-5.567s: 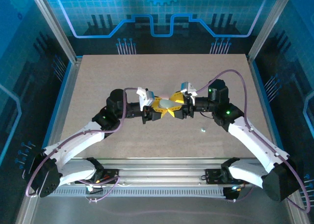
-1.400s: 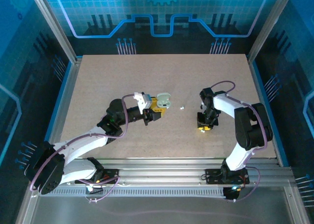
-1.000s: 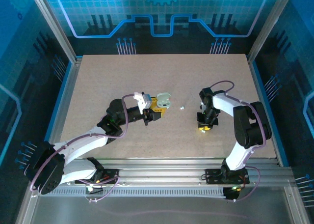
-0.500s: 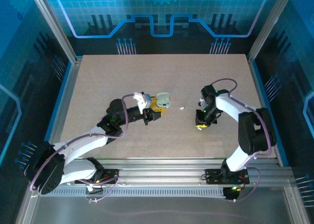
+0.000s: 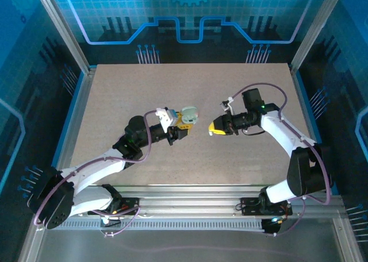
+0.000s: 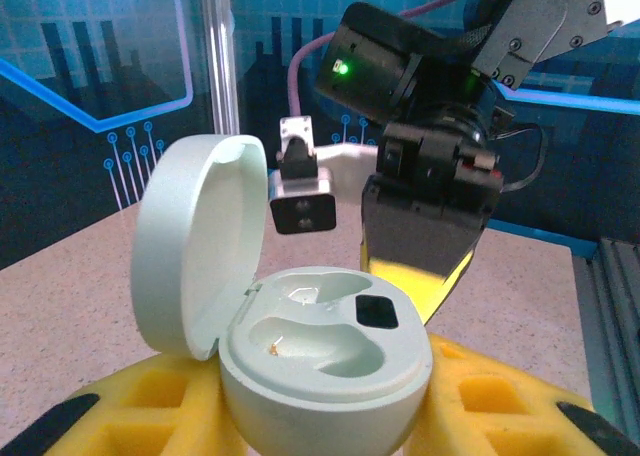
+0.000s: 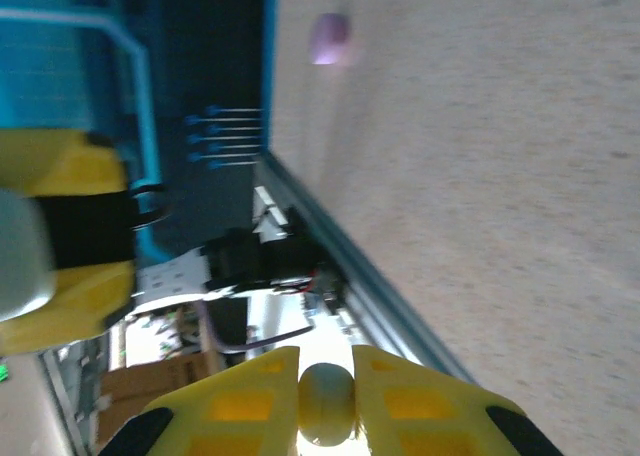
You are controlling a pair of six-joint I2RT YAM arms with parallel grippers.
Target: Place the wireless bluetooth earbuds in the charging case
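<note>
Leftward, clamps the charging case (image 6: 325,371) in the left gripper (image 5: 185,124), cavities facing up, lid (image 6: 185,246) swung upright on its left side. Rightward, pinches a pale earbud (image 7: 326,401) in the right gripper (image 5: 213,130), long axis seemingly along the fingers, tips aimed left toward the open case.

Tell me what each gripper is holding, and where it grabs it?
The left gripper holds the open case by its bottom half. The right gripper pinches a tiny pale earbud by its sides.
</note>
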